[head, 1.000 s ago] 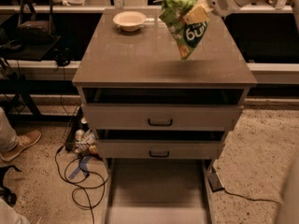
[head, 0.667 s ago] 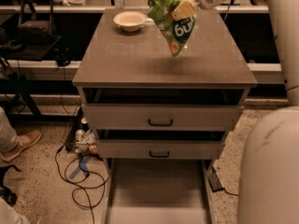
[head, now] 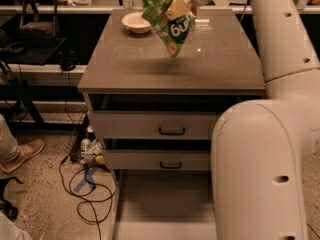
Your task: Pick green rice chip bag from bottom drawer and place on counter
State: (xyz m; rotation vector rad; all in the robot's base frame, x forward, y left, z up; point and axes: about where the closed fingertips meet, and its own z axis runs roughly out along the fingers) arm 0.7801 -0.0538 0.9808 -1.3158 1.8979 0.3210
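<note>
Lettering on green rice chip bag (head: 169,25), in jaws above counter (head: 145,66), unreadable.

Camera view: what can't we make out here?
- bottom drawer: right side hidden by the robot arm, front cut off by the lower edge.
- gripper, above the counter at its far end, holding the green rice chip bag: fingertips buried in the bag.
- bowl: contents not discernible.

claw (head: 176,9) over counter (head: 145,71) | half hidden behind green rice chip bag (head: 173,30)
</note>
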